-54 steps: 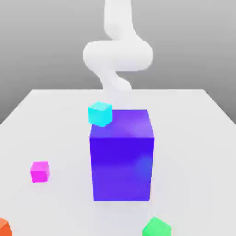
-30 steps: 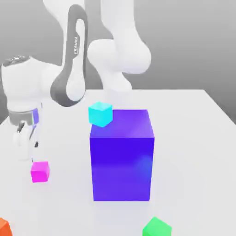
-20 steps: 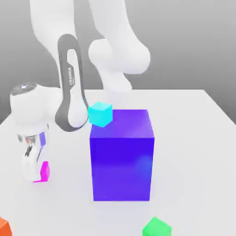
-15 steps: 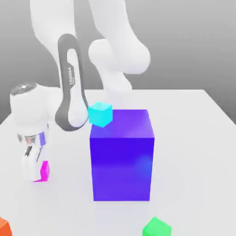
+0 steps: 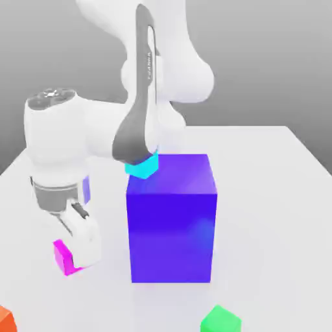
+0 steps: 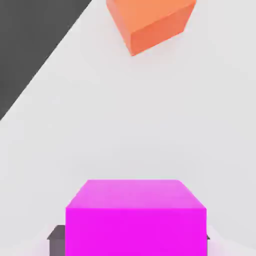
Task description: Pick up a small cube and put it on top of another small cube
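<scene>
The small cube [image 5: 62, 257], bright magenta-pink, is low over the white table [image 5: 259, 194] at the exterior view's left. My gripper [image 5: 72, 258] is shut on it, and one white finger [image 5: 85, 242] covers its right side. The hand view has the same pink cube [image 6: 135, 217] close up, with a dark sliver at each side of it. A small cyan cube [image 5: 144, 167] sits on top of the big block, at its left edge, partly hidden by my arm. A small green cube [image 5: 220, 320] lies at the front edge.
The big blue-violet block [image 5: 170, 217] stands in the middle of the table, just right of my hand. An orange cube [image 5: 5, 319] sits at the front left corner and also lies beyond the pink cube in the hand view [image 6: 150, 22].
The fingers have come down around the pink cube and shut on it. The hand has since turned and shifted slightly right, taking the cube with it.
</scene>
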